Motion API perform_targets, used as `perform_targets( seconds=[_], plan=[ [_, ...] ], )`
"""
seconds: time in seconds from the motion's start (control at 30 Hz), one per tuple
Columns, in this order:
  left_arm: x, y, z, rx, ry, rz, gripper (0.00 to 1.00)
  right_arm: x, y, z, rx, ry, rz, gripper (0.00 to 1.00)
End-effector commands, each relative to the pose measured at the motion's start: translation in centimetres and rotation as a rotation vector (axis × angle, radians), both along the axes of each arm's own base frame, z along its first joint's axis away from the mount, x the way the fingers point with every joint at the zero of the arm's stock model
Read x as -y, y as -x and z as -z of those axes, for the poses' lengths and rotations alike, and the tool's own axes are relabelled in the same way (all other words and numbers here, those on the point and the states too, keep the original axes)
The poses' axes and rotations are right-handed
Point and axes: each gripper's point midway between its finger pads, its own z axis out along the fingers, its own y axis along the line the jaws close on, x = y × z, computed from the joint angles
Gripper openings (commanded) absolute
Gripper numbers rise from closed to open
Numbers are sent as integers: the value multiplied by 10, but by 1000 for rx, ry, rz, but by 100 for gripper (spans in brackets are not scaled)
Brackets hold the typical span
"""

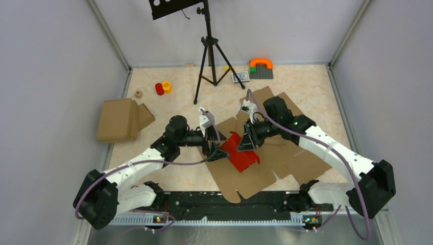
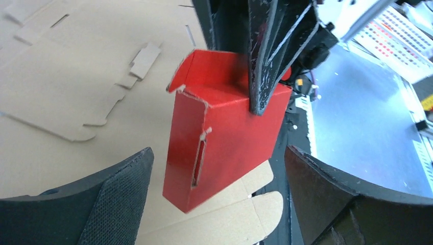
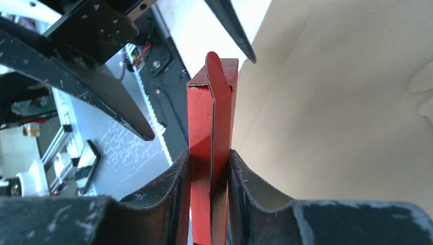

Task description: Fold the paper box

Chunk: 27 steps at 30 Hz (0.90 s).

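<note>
Nothing here can be read. In the left wrist view a white panel (image 2: 395, 30) carries rows of red and dark marks, possibly print, but blurred. The small card (image 1: 240, 76) in the top view is too tiny.

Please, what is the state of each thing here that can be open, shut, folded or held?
left tool: open, not touching the paper box
right tool: shut on the paper box
paper box: partly folded, one end flap open
brown cardboard sheets: flat, unfolded
</note>
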Motion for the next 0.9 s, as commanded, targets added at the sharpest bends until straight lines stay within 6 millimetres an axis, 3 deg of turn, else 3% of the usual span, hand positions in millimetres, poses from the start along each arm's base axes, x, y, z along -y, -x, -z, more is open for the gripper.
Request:
perform_targets(
  seconds=[0.0,0.27,0.3,0.37,0.4,0.53,0.77,0.87],
  plan=[
    [9,10,-26,94,66,162,96,-7,22,-24,26,-86,-165,13],
    [18,17,-21,8,71,286,84,-15,33,-33,70,-136,-258,14],
    [18,19,-22,8,79,295,79,-15,32,-33,74,-137,-261,14],
    [19,19,-24,4,87,300,52,-16,30,-32,81,-130,-256,15],
    [19,19,-24,5,87,300,45,-16,28,-30,85,-123,-247,17],
    [17,14,-23,30,79,252,34,-13,18,-21,105,-74,-190,46],
    [10,3,-21,76,67,145,28,3,12,-11,181,-38,-81,75],
    [8,7,-26,87,94,167,28,7,15,-11,210,-62,-62,78]
  ],
)
